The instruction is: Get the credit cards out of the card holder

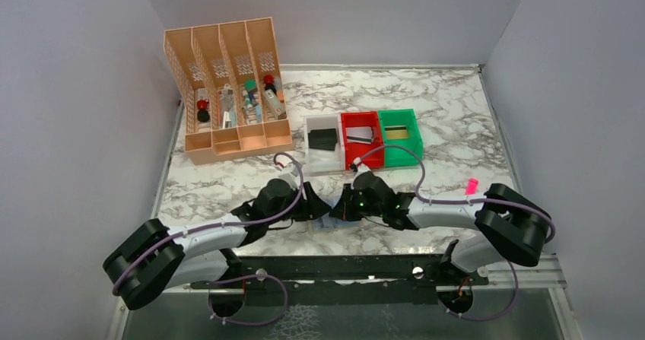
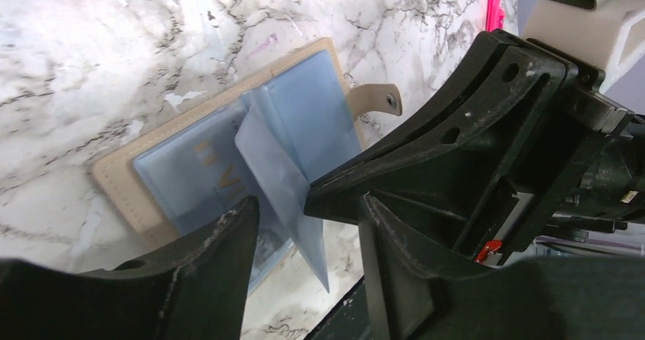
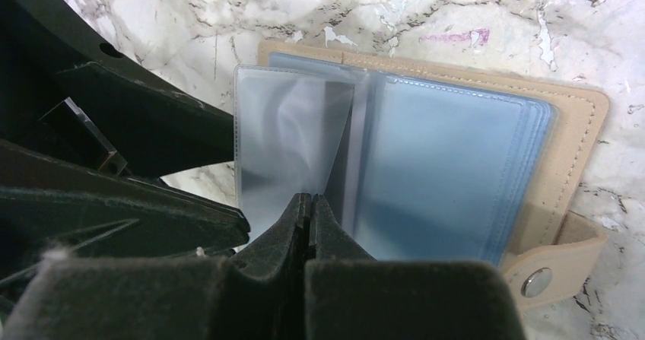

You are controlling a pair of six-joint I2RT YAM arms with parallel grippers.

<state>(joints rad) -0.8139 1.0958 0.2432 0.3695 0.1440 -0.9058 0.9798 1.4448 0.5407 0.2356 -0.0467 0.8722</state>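
At 6 o'clock from the red bin (image 1: 365, 156), the open card holder (image 3: 570, 127) lies flat, its clear sleeves (image 3: 449, 165) probably floppy and slick, best pinched near a free edge, where the left gripper (image 2: 304, 230) stands jaws apart astride one leaf, the right gripper (image 3: 310, 218) closed at the spine.

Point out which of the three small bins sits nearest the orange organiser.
The white bin, leftmost in the row; the red bin and green bin sit farther right.
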